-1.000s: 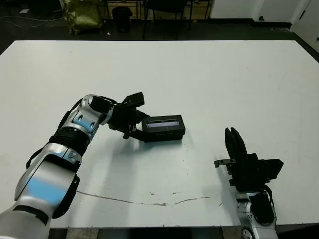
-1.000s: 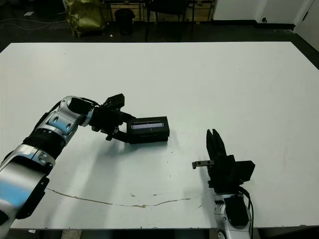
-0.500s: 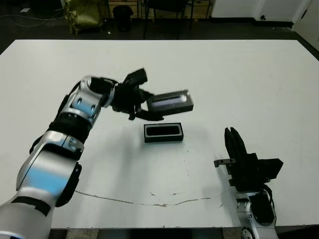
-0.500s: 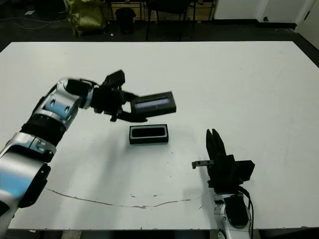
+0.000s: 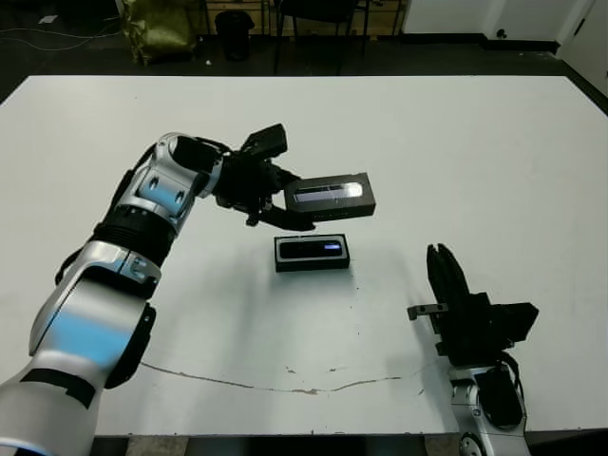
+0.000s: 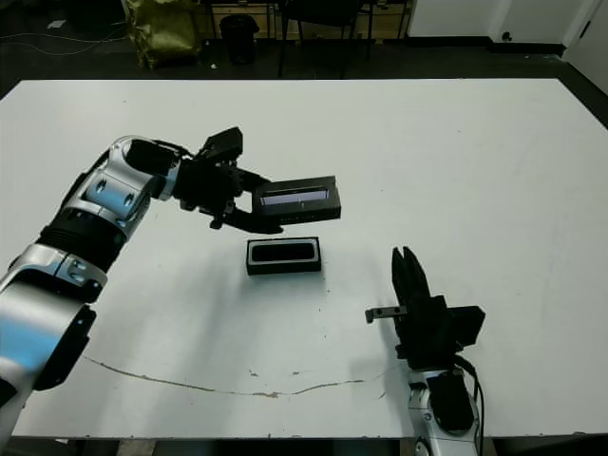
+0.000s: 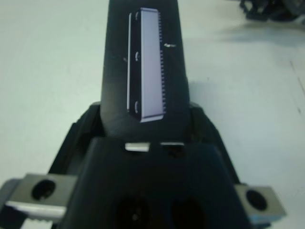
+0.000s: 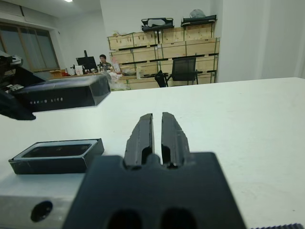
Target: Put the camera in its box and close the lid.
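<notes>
The left arm (image 5: pixel 142 223) is showing rounded silver-grey shells split by black joint bands, with a black cable looping just behind the left pincer (image 5: pixel 275 195), which is all black. The right pincer (image 5: pixel 446 280) is wearing two slim black fingers (image 8: pixel 143 136) on a boxy black body, with a small grey bracket jutting from its side and a silver wrist below it.

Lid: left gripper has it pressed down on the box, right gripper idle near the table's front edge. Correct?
Not quite. The left gripper holds the lid in the air above and a little beyond the box, not on it; the right wrist view shows clear space between them. The box sits open on the table. The right gripper is idle near the front edge, as you said.
</notes>
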`<state>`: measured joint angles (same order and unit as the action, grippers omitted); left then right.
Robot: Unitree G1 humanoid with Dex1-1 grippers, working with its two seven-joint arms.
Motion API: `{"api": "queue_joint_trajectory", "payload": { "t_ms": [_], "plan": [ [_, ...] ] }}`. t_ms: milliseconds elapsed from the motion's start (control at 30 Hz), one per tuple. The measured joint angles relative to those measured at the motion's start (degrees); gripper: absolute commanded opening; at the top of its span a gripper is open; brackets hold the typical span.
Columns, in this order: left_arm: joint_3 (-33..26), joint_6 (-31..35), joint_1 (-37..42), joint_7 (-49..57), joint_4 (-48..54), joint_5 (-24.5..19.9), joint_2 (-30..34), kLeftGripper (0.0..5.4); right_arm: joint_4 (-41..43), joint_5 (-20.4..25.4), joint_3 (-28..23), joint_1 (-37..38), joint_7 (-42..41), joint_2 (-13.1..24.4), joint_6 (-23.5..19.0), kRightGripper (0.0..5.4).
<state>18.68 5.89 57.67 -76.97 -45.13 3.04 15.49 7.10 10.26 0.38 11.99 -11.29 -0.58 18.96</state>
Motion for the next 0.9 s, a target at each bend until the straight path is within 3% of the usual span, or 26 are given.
{"api": "queue_joint_trajectory", "payload": {
  "t_ms": [400,900],
  "plan": [
    [2.7,8.1,5.3,-1.6,-1.1,2.1,0.2,2.61,-0.2,-1.0,0.1,0.1,0.4,-0.1,0.1,0.0],
    [5.4,8.2,7.0,-2.8,-1.3,4.0,-0.5,2.61,1.2,-1.6,0.3,1.6,1.6,-0.6,-1.1,0.0]
  ]
}}
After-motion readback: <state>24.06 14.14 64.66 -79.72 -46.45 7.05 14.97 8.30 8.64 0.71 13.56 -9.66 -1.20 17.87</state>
